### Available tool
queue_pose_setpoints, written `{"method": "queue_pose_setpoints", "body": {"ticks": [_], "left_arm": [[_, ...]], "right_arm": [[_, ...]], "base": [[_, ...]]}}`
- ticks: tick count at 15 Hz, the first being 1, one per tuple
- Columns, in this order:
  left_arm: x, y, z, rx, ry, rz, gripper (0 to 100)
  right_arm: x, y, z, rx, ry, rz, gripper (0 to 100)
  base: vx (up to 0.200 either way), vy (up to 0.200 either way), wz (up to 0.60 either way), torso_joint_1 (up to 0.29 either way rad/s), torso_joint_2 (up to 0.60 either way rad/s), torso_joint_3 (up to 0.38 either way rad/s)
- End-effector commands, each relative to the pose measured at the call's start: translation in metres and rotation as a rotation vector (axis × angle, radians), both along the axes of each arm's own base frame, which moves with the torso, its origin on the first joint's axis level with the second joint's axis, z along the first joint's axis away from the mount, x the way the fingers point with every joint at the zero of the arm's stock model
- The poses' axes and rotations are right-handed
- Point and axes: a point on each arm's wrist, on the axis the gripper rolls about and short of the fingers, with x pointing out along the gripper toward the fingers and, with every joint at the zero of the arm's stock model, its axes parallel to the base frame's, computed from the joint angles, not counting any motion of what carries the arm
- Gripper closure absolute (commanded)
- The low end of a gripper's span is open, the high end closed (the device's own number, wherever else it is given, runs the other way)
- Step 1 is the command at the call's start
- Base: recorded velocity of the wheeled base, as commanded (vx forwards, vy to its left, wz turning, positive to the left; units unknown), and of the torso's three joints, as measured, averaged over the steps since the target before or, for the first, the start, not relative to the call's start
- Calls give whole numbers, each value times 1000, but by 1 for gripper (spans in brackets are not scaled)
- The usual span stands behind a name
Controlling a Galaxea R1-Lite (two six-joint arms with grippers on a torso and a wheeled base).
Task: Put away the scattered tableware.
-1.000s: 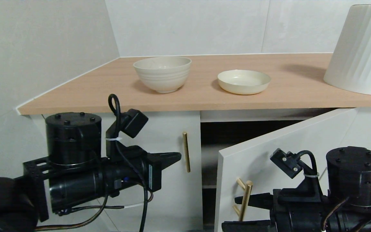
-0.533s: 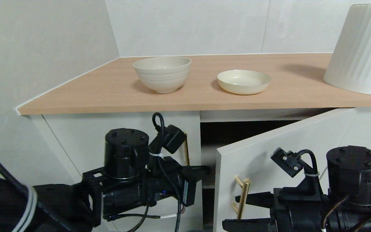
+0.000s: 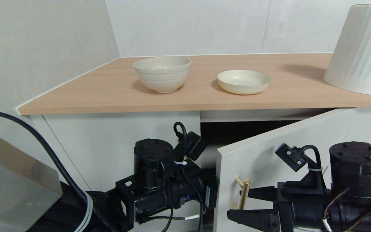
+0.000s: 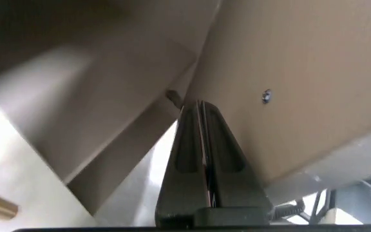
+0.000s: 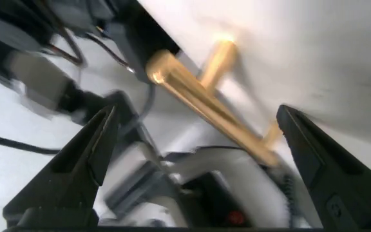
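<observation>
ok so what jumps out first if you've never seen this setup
A deep cream bowl and a shallow cream dish sit apart on the wooden counter, a tall white ribbed shade at its right end. Below, a white cabinet door stands ajar: the right gripper is open astride its gold handle, and the shut left gripper sits by the door's free edge.

A: Item one, left arm?
B: Lower centre of the head view, level, wrist aimed right. The left pincer has its fingers pressed together.
A: Item two, right arm?
B: Lower right corner, level, aimed left. The right pincer has its fingers spread, one above the other.
</observation>
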Motion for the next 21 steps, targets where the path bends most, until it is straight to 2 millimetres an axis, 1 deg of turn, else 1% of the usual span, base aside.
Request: {"method": "queue_pose_setpoints", "body": {"ticks": [1,3,4,7,8,9,10,11,13,15,19,20,21], "left_arm": [[-2,-2,0,-4,-3,-11,100],[-2,-4,1,-14,-11,-16,100],[-2,-3,0,-11,-9,-14,100],[-2,-3,0,-10,-8,-16,100],[-2,-3,0,-10,-8,-14,100],[-2,-3,0,-10,-8,-14,100],[-2,-3,0,-11,-5,-14,100],[-3,-3,1,-13,-8,-12,100],[-3,-3,2,-17,-11,-12,100],[-3,-3,2,-19,-9,-12,100],[-1,-5,0,-28,16,-11,100],[-1,-7,0,-30,14,-17,100],[-2,-12,-1,-31,13,-28,100]], "right_arm": [[7,-13,-2,-49,-69,-92,0],[0,-26,-11,-144,-124,-203,0],[-10,-34,-12,-153,-123,-223,0],[-32,-49,-9,-134,-143,-226,0],[-42,-56,-9,-128,-150,-227,0],[-45,-58,-10,-128,-150,-228,0],[-54,-65,-15,-137,-141,-228,0],[-58,-67,-17,-143,-136,-229,0],[-63,-71,-18,-128,-116,-238,0],[-63,-71,-17,-115,-94,-247,0],[-64,-72,-17,-114,-95,-247,0],[-64,-72,-17,-111,-98,-247,0],[-64,-72,-16,-110,-99,-247,0]], "base": [[0,0,0,0,0,0],[0,0,0,0,0,0],[0,0,0,0,0,0],[0,0,0,0,0,0],[0,0,0,0,0,0],[0,0,0,0,0,0],[0,0,0,0,0,0],[0,0,0,0,0,0],[0,0,0,0,0,0],[0,0,0,0,0,0],[-200,0,0,4,2,4],[-200,0,0,-12,12,2],[0,0,0,0,0,0]]}}
